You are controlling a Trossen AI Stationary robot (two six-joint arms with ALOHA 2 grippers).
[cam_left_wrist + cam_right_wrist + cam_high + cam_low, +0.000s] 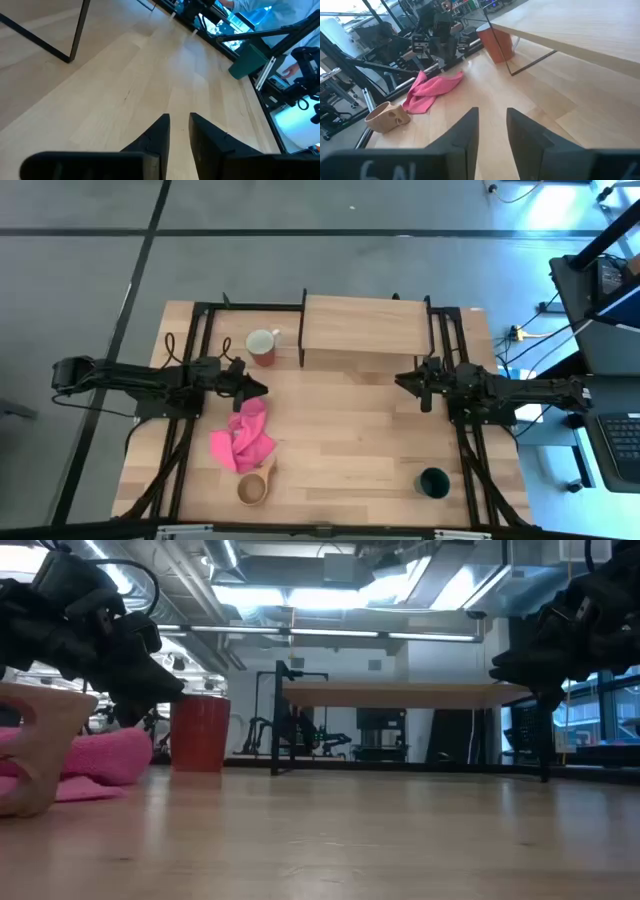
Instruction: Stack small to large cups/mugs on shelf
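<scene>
High view: left gripper (259, 389) hovers just above the pink cloth (243, 438), fingers narrow, empty. Right gripper (402, 381) sits near the shelf (362, 326) front right, also narrow, empty. Red mug (262, 346) is left of the shelf, wooden cup (254, 485) near-left, green cup (434, 482) near-right.

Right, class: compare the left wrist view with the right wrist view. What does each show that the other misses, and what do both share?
Only the left wrist view shows the dark green cup, near the table's edge. Only the right wrist view shows the red mug beside the shelf, the pink cloth, the tan wooden cup and the left end effector farther off. Both show the wooden tabletop, a thin black leg of the shelf, and that arm's own two dark fingers slightly apart, holding nothing; the right end effector is empty.
</scene>
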